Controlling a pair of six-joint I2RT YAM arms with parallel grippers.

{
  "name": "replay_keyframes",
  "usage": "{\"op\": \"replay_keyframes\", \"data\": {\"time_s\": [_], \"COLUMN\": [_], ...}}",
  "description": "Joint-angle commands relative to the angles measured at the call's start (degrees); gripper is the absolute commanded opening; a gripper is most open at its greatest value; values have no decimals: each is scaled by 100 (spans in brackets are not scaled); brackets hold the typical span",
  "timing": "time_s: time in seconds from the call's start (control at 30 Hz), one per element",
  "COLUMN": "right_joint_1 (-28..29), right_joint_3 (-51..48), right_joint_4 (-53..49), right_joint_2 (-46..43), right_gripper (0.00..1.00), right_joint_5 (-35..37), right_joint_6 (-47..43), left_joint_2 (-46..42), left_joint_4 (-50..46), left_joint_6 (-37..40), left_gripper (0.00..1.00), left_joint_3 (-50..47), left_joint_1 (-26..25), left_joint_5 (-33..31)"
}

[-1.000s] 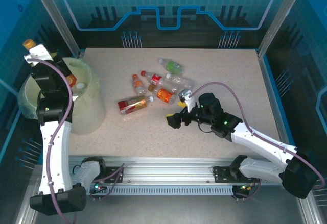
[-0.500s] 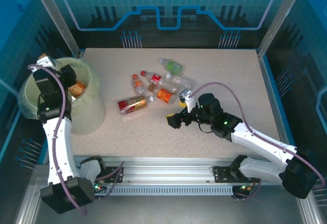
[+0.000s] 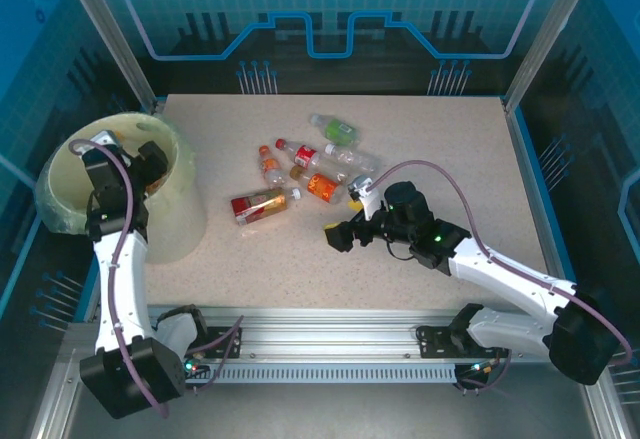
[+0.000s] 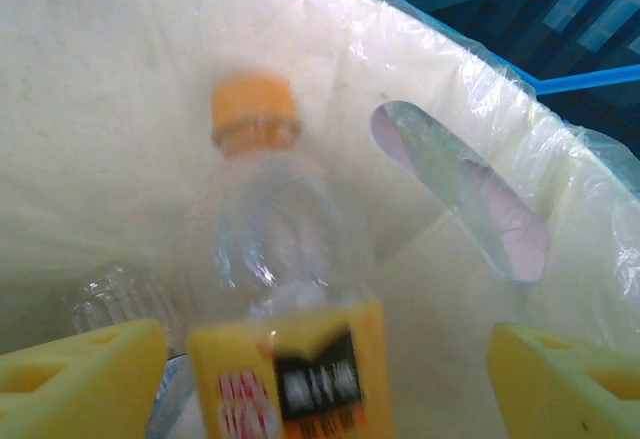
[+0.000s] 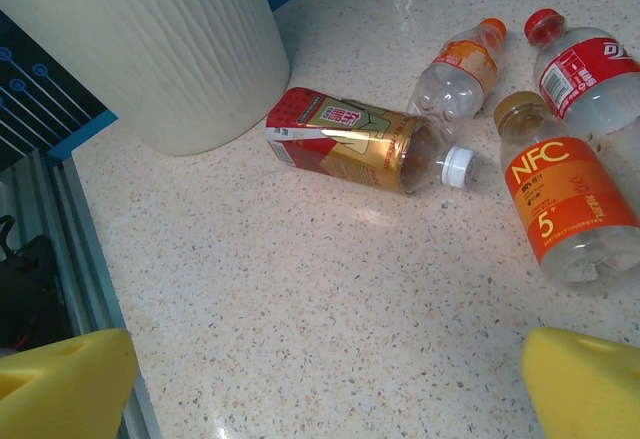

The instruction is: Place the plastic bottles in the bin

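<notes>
Inside, the bin point(image 4: 120, 59) holds an orange-capped bottle point(image 4: 285, 259) beside a clear bottle point(image 4: 115, 294).

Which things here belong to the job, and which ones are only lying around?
Job: bin, NFC bottle, red-label bottle, green-label bottle, red-capped bottle, small orange-label bottle, orange-capped bottle inside the bin.
Not the job: metal rail, blue back wall.
</notes>
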Motion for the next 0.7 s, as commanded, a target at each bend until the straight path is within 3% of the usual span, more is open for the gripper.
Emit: {"op": "replay_keyframes", "data": {"time_s": [0.0, 0.27, 0.4, 0.67], "right_joint_1": [76, 71, 53, -412], "right_joint_3": [164, 278, 369, 660], "right_joint_4": [2, -123, -271, -903], "right_joint_2": [-11, 100, 142, 496], "right_gripper": [100, 100, 100, 100], "right_joint_5": [92, 570, 952, 1577], "right_joint_6": [-42, 107, 215, 960], "left_joint_2": [-64, -62, -72, -111], "left_joint_4": [-46, -508, -763, -1152], "left_joint_6": [-236, -607, -744, -1011], "left_gripper": [87, 99, 99, 99], "left_joint_3": [206, 684, 986, 1732], "left_joint_1": [54, 43, 40, 36], "left_joint_5": [9, -175, -82, 951]}}
